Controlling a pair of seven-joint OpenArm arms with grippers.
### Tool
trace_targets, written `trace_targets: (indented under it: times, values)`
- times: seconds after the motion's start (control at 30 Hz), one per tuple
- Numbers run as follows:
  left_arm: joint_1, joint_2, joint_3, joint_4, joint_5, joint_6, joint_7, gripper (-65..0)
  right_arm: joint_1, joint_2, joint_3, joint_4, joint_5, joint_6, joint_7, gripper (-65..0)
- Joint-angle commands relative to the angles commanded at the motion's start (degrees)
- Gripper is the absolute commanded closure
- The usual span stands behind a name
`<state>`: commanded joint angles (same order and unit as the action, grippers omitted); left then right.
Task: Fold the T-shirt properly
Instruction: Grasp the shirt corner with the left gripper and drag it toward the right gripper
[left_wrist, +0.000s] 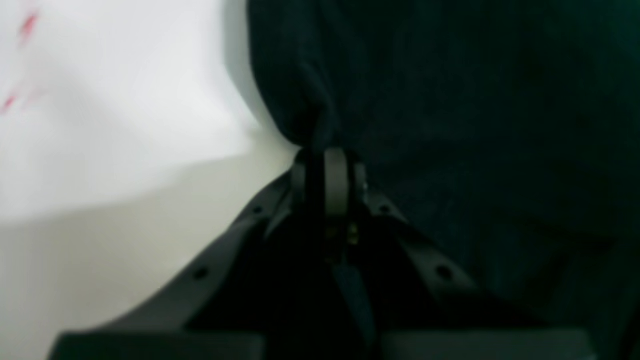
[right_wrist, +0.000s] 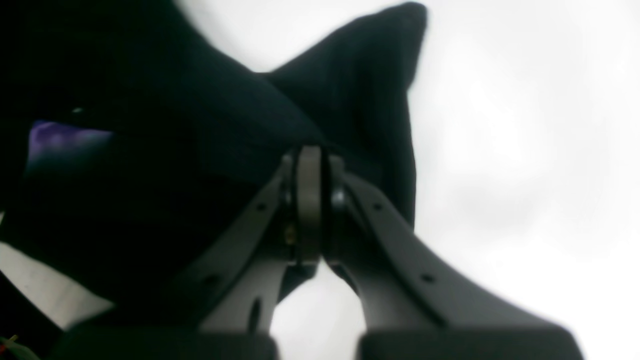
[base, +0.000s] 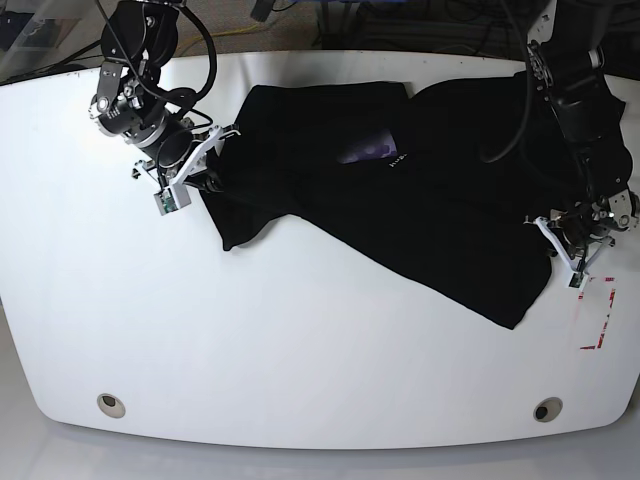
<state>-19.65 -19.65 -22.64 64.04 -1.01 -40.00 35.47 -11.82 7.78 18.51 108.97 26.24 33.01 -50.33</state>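
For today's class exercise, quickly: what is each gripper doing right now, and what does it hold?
Left gripper: jaws closed on an edge of the T-shirt.
Right gripper: jaws closed on a fold of the T-shirt.

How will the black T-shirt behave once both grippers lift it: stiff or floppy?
Probably floppy: the T-shirt lies creased and bunches where the right gripper pinches it. Likely light, since the left gripper holds it by an edge alone. The unheld middle would probably sag.
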Motion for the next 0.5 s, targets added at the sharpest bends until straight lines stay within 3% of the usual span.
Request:
trace_targets:
  times: [0.2,0.5]
  values:
    - [2.02,0.0,-0.18,11.96,-0.18,0.0,5.54,0.0,4.4,0.62,-0.09,0.0,0.0,0.09,-0.26,0.0]
    - [0.09,0.09,0.09,26.46,0.0,0.0,12.13,0.0,18.46,7.12,-1.05,-5.98,0.53,0.18,-0.35,0.0]
